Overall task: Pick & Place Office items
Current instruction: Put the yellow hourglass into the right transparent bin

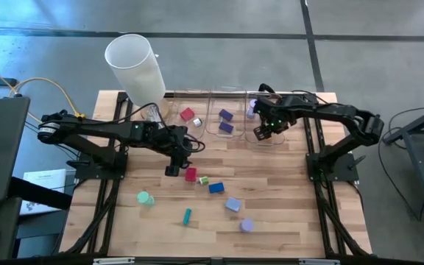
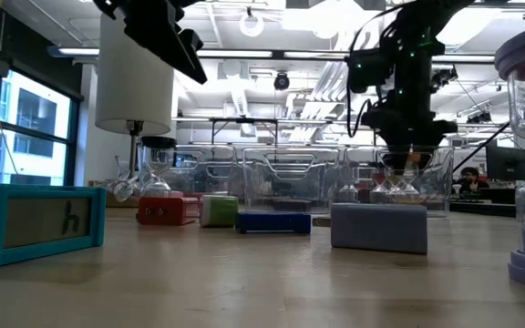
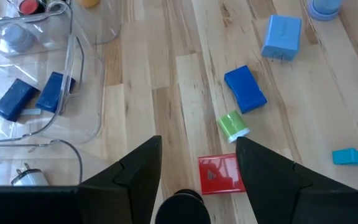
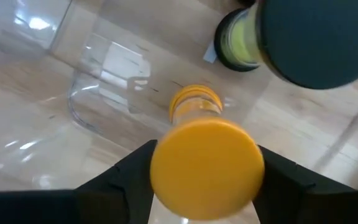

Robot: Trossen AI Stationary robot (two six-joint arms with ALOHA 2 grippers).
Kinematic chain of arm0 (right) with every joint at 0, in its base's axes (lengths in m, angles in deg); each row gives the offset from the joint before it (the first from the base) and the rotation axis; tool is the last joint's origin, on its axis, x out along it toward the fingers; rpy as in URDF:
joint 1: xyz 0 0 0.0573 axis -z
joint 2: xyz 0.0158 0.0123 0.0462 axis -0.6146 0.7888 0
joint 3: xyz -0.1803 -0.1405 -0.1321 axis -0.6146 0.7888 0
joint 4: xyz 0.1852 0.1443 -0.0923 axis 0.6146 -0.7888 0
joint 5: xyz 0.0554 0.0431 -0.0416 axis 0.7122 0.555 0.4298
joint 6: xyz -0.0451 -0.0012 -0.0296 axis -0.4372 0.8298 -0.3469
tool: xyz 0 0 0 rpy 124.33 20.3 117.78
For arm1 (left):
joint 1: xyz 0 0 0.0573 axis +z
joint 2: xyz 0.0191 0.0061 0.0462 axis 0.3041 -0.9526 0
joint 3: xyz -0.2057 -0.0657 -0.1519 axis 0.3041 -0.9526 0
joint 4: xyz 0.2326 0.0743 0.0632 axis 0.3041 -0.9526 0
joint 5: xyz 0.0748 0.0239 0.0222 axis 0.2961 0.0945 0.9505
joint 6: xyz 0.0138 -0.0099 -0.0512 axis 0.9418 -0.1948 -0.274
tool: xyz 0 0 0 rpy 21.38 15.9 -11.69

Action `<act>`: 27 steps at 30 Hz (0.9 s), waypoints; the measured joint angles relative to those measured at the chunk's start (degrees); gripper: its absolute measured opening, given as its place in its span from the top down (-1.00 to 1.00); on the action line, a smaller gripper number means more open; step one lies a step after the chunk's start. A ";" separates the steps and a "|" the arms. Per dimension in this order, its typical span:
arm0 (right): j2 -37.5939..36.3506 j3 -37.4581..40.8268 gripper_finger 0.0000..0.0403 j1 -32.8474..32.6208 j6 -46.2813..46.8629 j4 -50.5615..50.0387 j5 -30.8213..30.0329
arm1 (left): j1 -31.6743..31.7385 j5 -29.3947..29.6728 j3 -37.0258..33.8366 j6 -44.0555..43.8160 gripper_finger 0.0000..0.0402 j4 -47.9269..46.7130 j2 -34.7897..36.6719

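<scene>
My left gripper (image 1: 172, 169) (image 3: 197, 149) hangs open above the table, and the red block (image 3: 219, 174) (image 1: 191, 174) lies on the wood below the gap between its fingers. Beside the block lie a small green roll (image 3: 232, 124), a blue block (image 3: 245, 88) and a light blue block (image 3: 281, 36). My right gripper (image 1: 262, 132) (image 4: 207, 155) is over the right clear bin (image 1: 271, 140), shut on an orange sand timer. A green sand timer, the teal clock (image 1: 187, 215) and a lavender sand timer lie nearer the near edge. My right gripper pinches the orange sand timer between its two fingers (image 4: 135, 171), one on each side of its round wall (image 4: 160, 165). The fingers point down from above into the right bin. The sand timer's flat end faces the wrist camera. Whether it touches the bin floor cannot be told.
Three clear bins stand in a row at the far side: the left one (image 1: 179, 118) holds a red block (image 1: 188, 114), the middle one (image 1: 213, 131) two purple blocks (image 1: 226, 127). A lavender sand timer (image 4: 238, 37) lies in the right bin. The tall white cylinder (image 1: 135, 66) stands far left.
</scene>
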 joint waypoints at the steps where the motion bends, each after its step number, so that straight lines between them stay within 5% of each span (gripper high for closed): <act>1: 0.00 -0.62 -0.04 0.00 -0.21 -1.11 -0.02 | 0.00 0.01 0.00 -0.34 0.02 0.00 0.00; 15: -1.13 -13.11 -0.04 -3.54 0.82 -13.93 -5.74 | 0.00 -0.01 0.01 -2.80 0.02 0.00 0.00; 27: -1.03 -13.84 0.03 -5.38 3.41 -16.04 -7.89 | 0.00 -0.01 0.02 -4.05 0.02 0.21 0.00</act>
